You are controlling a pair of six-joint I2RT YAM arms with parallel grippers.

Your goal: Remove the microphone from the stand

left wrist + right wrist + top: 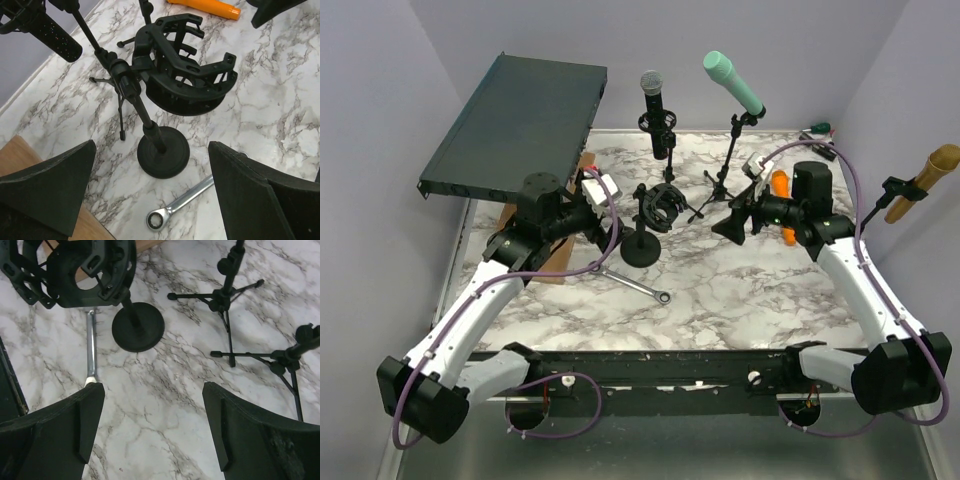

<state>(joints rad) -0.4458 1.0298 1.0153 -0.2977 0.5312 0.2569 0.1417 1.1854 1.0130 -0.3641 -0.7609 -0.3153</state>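
Observation:
A black microphone [653, 92] stands upright in a stand at the back centre; its body shows in the left wrist view [50, 35]. A teal microphone [732, 82] sits tilted on a tripod stand [725, 170]. A gold microphone [926, 180] hangs in a clamp at the right wall. An empty black shock mount [658, 207] sits on a round-base stand [163, 152]. My left gripper [616, 212] is open and empty just left of the shock mount [185, 75]. My right gripper [732, 222] is open and empty to its right, near the tripod feet [225, 295].
A silver ratchet wrench [635, 284] lies in front of the round base. A dark rack panel [520, 120] leans at the back left over a wooden block [545, 262]. An orange cylinder [780, 185] lies behind my right gripper. A green-handled tool [817, 130] lies at the back right.

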